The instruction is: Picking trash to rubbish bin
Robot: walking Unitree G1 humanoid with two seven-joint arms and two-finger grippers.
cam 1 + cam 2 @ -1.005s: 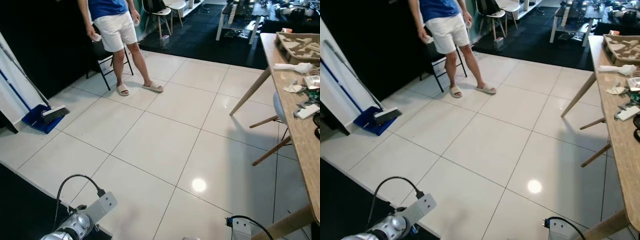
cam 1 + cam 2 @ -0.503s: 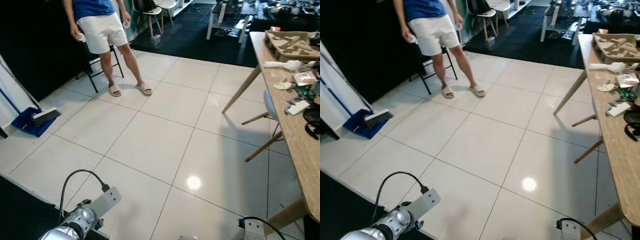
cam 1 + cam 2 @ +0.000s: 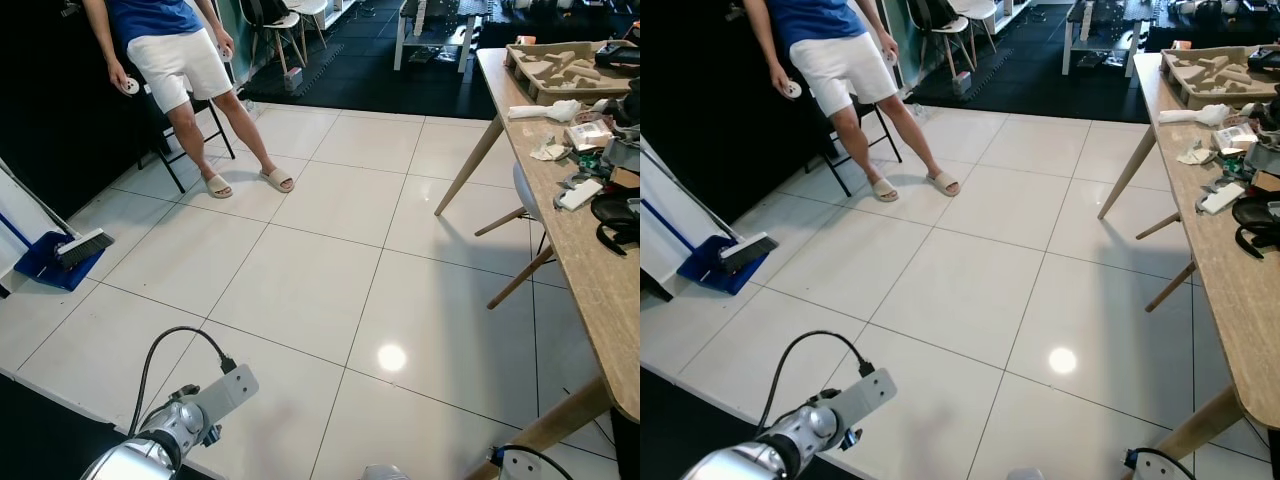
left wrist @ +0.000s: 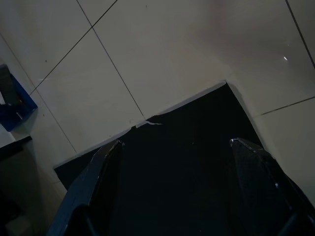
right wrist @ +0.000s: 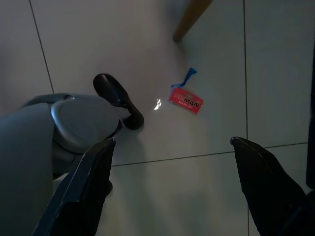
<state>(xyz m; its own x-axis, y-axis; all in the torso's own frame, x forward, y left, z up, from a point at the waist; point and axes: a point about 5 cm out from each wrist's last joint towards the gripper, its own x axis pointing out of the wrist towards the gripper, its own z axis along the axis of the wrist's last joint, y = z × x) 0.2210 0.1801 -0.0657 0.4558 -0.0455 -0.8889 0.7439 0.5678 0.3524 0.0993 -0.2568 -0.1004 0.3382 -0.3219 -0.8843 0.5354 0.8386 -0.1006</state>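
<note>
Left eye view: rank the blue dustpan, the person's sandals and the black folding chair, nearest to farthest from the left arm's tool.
1. Blue dustpan, at the wall on the robot's left.
2. Person's sandals, farther ahead on the tiles.
3. Black folding chair, just behind the person's legs.

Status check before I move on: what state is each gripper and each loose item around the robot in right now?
Left gripper: open, empty, over a black mat.
Right gripper: open, empty, above the white tiled floor.
Red tag with blue string: lying flat on the floor.
Blue dustpan with brush: resting on the floor.
</note>
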